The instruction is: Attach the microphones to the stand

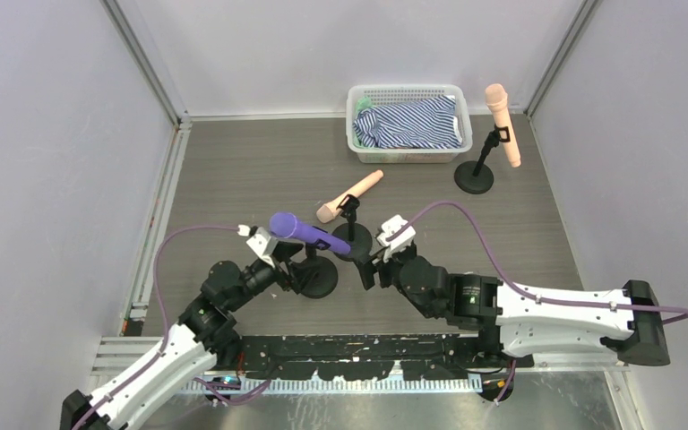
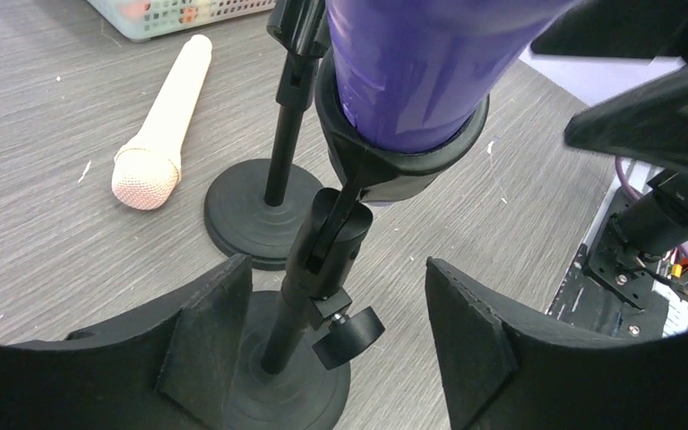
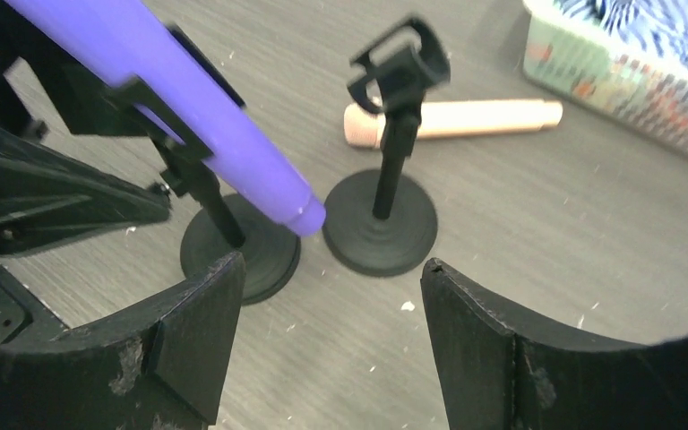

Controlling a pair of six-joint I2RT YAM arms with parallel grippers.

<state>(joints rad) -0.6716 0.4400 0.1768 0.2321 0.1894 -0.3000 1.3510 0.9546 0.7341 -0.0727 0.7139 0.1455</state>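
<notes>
three microphones (image 1: 305, 231) (image 1: 351, 195) (image 1: 503, 124), three stands (image 1: 318, 278) (image 1: 352, 244) (image 1: 474, 179), one basket (image 1: 408, 91)

stands across the table (image 1: 251, 170)
near stand (image 1: 316, 276) holds one mic (image 1: 309, 231), empty stand (image 1: 351, 242) just right, loose mic (image 1: 349, 196) behind it, basket (image 1: 409, 90) and loaded stand (image 1: 475, 176) far back.

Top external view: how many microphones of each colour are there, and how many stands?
Peach-pink microphones: 2
Purple microphone: 1
Black stands: 3
Total: 6
</notes>
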